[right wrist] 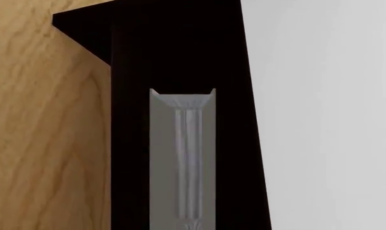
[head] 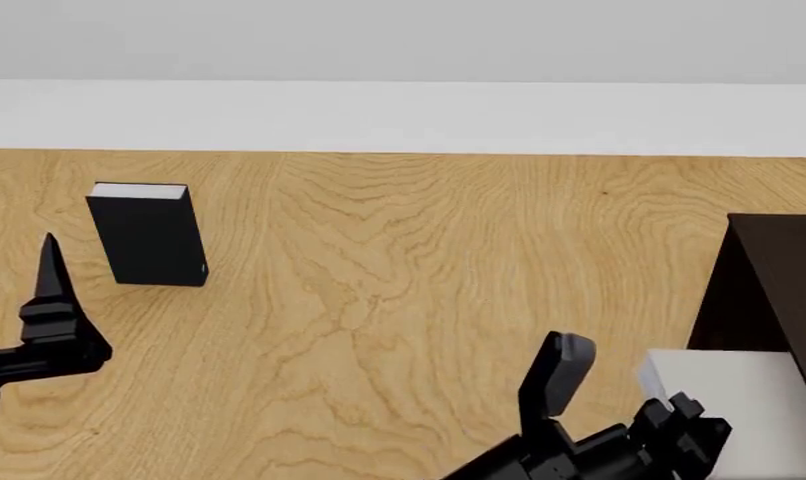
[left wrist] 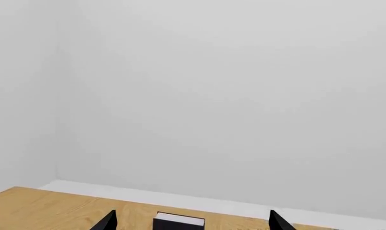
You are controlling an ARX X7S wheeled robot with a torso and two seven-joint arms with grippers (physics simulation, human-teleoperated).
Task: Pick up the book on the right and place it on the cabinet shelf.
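Grey book [head: 743,400] gripped flat in right gripper [head: 670,425], against dark cabinet [head: 777,280]; left gripper [left wrist: 191,221] spread, idle.

Open wooden floor [head: 417,290] mid-scene — black book [head: 147,235] left, cabinet [head: 777,285] seemingly close right.

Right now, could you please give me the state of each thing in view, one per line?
Grey book: at the cabinet, by the right gripper; a grip cannot be seen.
Black book: upright on the floor, untouched.
Cabinet: standing, dark.
Left gripper: open, empty.
Right gripper: cannot tell.
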